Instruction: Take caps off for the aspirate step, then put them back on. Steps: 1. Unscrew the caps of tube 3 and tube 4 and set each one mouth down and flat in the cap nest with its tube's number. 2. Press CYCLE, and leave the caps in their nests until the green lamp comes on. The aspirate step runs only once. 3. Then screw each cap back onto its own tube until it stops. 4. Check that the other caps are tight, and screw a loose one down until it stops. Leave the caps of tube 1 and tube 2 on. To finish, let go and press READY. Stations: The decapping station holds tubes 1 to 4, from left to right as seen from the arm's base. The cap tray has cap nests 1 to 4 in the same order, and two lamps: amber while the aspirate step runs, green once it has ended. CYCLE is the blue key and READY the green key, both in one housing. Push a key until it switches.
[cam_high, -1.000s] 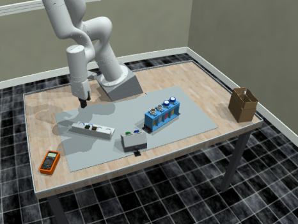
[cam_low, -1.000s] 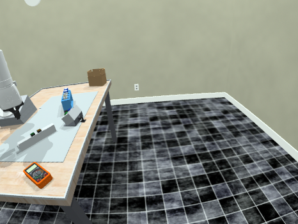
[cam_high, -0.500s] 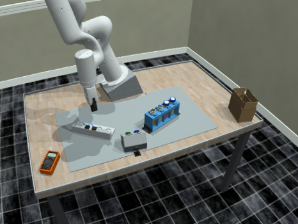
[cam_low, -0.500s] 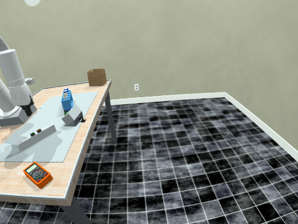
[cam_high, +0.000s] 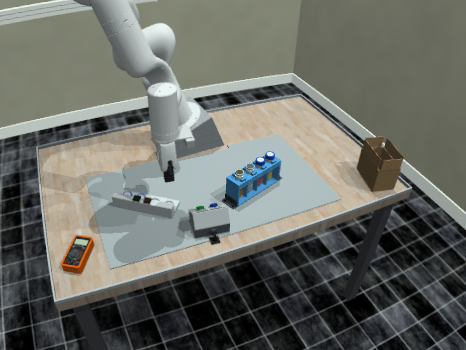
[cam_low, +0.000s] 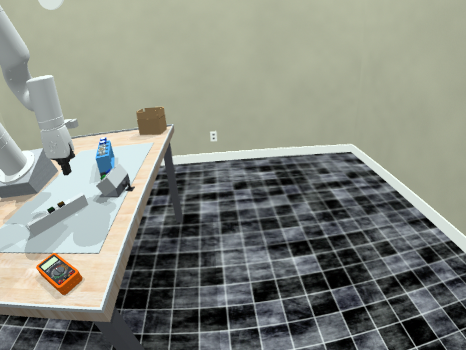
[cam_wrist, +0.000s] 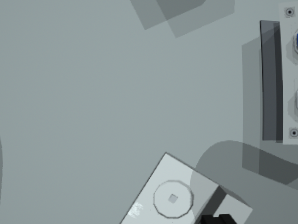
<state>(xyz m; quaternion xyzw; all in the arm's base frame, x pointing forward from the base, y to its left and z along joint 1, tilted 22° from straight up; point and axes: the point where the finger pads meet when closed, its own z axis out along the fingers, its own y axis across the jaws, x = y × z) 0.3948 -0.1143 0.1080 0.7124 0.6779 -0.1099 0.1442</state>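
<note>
My gripper (cam_high: 169, 176) (cam_low: 67, 170) (cam_wrist: 218, 219) is shut and empty, above the mat between the cap tray (cam_high: 165, 210) (cam_low: 65, 215) (cam_wrist: 142, 207) and the blue decapping station (cam_high: 245, 192) (cam_low: 105, 163). The caps of tube 4 (cam_high: 128, 193) and tube 3 (cam_high: 143, 196) lie in the tray's nests; the two nests at its other end are empty. The amber lamp (cam_high: 147, 200) (cam_low: 61, 204) and green lamp (cam_high: 136, 198) (cam_low: 51, 209) look dark. Tube 4 (cam_high: 239, 174) and tube 3 (cam_high: 250, 168) are uncapped. Caps sit on tube 2 (cam_high: 260, 161) and tube 1 (cam_high: 270, 155); tightness cannot be told.
The key housing (cam_high: 210, 223) (cam_low: 115, 182) (cam_wrist: 288, 75) stands near the front edge, with the green key (cam_high: 200, 207) and blue key (cam_high: 214, 205) on top. An orange multimeter (cam_high: 78, 254) (cam_low: 59, 273) and an open cardboard box (cam_high: 379, 167) (cam_low: 151, 121) stand farther out on the table.
</note>
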